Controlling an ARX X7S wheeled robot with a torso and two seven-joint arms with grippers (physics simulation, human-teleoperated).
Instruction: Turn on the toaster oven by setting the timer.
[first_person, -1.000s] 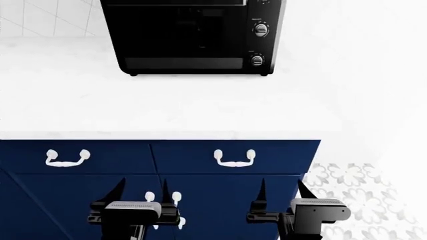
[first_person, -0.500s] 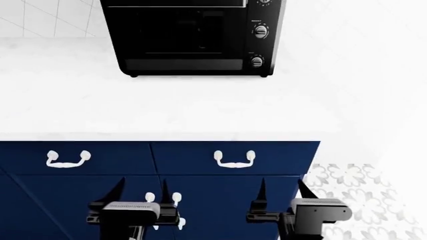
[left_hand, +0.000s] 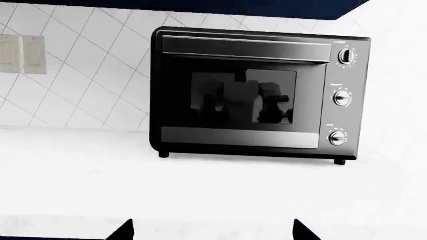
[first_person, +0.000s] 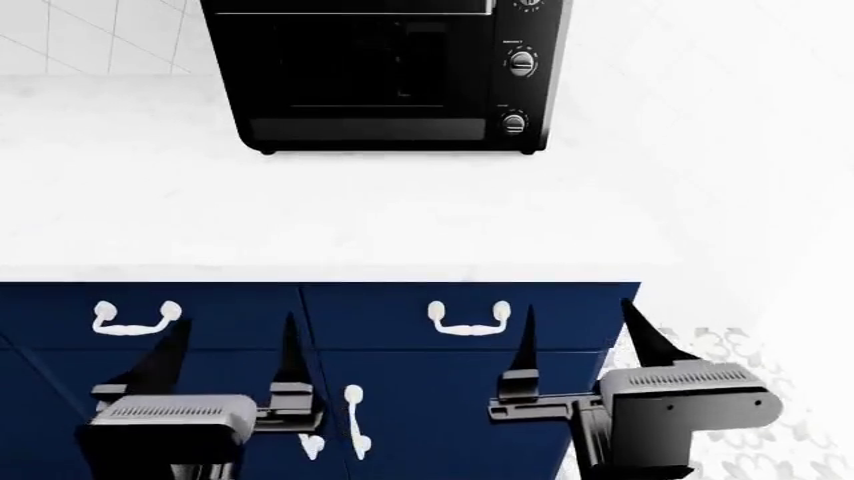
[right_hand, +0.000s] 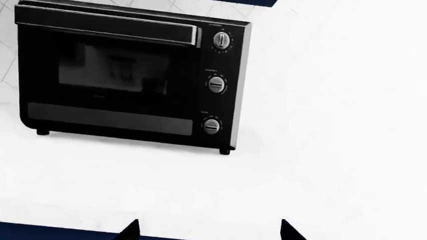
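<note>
The toaster oven (first_person: 360, 75) is a glossy black box at the back of the white counter, with a glass door and three dials down its right side. It also shows in the left wrist view (left_hand: 243, 95) and the right wrist view (right_hand: 113, 75). The timer (right_hand: 223, 40) is the bottom dial, black with a silver rim, a bar pointer and white ticks; it also shows in the left wrist view (left_hand: 346, 56) and is whole in the head view. My left gripper (first_person: 230, 335) and right gripper (first_person: 581, 325) are open and empty, low in front of the blue cabinets, far from the oven.
The white counter (first_person: 334, 220) stretches in front of the oven. Blue drawers with white handles (first_person: 469, 318) lie below its front edge. Patterned floor tiles (first_person: 707, 350) are at the right. A tiled wall with a switch plate (left_hand: 23, 54) is behind the oven.
Both grippers have risen toward the counter edge. The left one has shifted left and the right one slightly right. The oven has not moved.
</note>
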